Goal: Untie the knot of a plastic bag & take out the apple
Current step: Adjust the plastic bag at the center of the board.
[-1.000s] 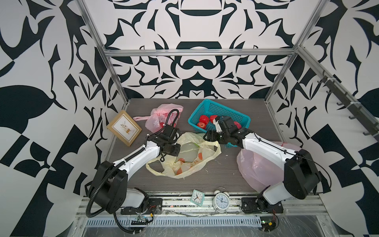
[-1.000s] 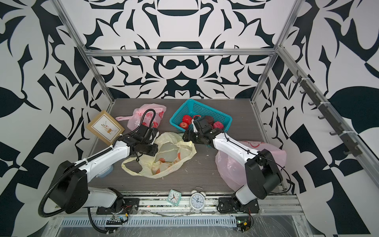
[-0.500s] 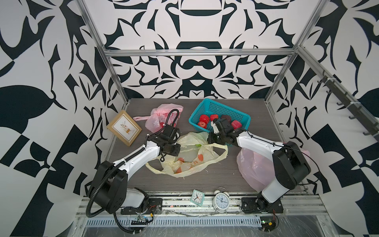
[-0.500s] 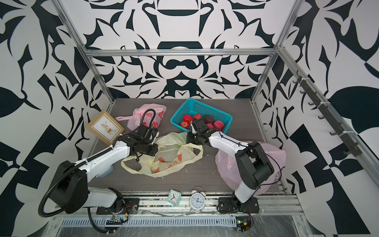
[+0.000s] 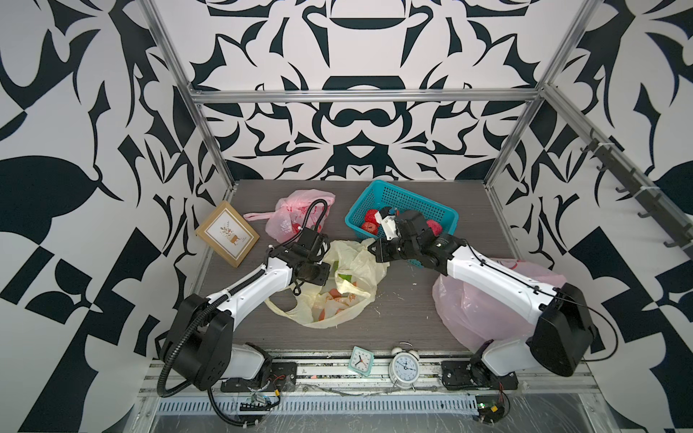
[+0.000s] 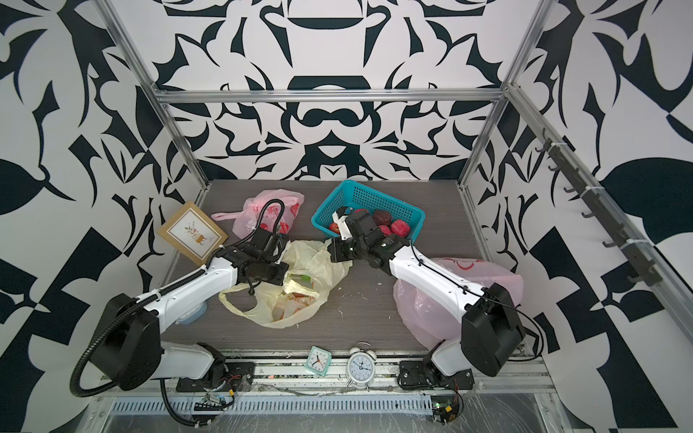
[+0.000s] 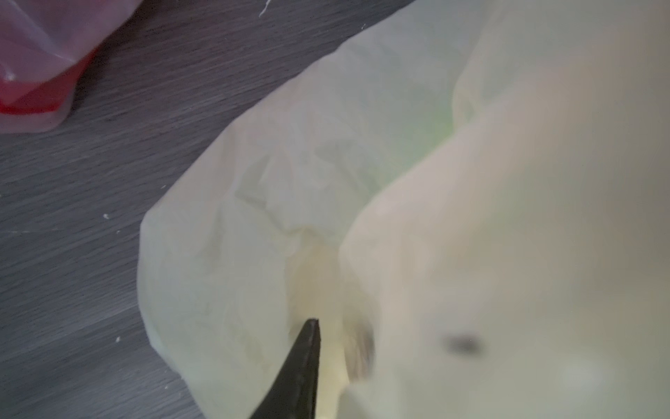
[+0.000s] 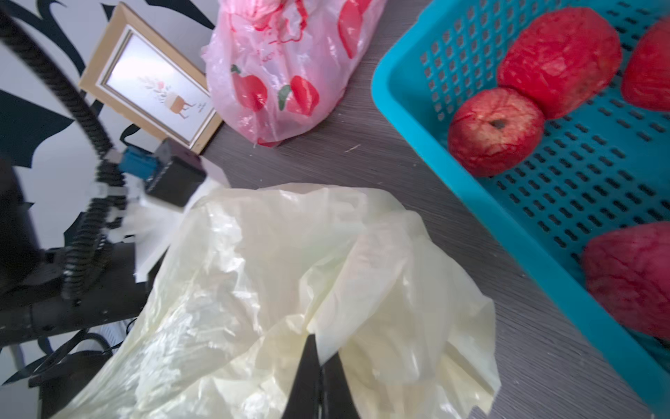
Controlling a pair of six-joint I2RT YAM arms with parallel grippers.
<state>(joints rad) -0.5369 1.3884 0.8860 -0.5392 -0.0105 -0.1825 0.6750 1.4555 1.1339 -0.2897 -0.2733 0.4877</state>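
The pale yellow plastic bag (image 5: 348,285) lies slack in the middle of the table, mouth loose, with a handle loop (image 5: 285,313) trailing toward the front. I see no knot in it. My left gripper (image 5: 323,270) is at the bag's left rim. In the left wrist view one black finger (image 7: 306,359) shows and bag film (image 7: 471,254) covers the other. My right gripper (image 5: 375,250) is shut on the bag's far right edge, film pinched at its tips (image 8: 321,350). A green patch (image 5: 343,278) shows inside. Whether it is the apple I cannot tell.
A teal basket (image 5: 412,198) holding red apples (image 8: 495,132) stands just behind my right gripper. A pink printed bag (image 5: 296,213) and a picture frame (image 5: 227,234) sit at the back left. A large pink bag (image 5: 483,303) lies under my right arm. Two clocks (image 5: 362,360) (image 5: 404,365) stand at the front edge.
My right gripper closed on the bag's right edge and shifted slightly left, and the bag's right side bunched up toward the middle. The left arm kept its place.
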